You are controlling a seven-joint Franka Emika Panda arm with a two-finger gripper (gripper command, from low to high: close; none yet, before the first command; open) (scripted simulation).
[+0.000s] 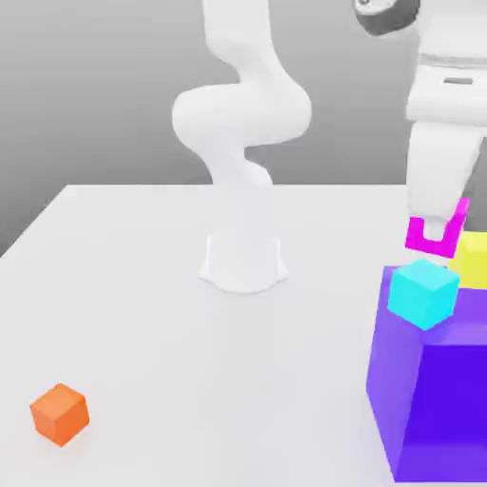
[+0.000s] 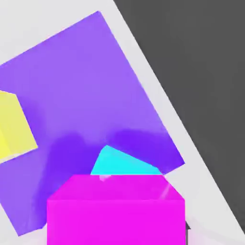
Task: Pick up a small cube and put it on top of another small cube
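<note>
The small magenta-pink cube [image 1: 417, 238] sits at the tip of my gripper [image 1: 436, 236], at the exterior view's right. It is directly over a cyan small cube [image 1: 424, 293] that rests on top of the huge purple cube [image 1: 447, 399]. The gap between the magenta and cyan cubes is clear, and they do not touch. In the hand view the magenta cube [image 2: 115, 210] covers most of the cyan cube [image 2: 122, 165], with the purple top [image 2: 81, 86] beyond.
A yellow cube [image 1: 473, 262] also stands on the purple cube, close beside the cyan one. An orange cube [image 1: 59, 414] lies on the white table at the exterior view's lower left. The arm's base [image 1: 243, 262] stands mid-table.
</note>
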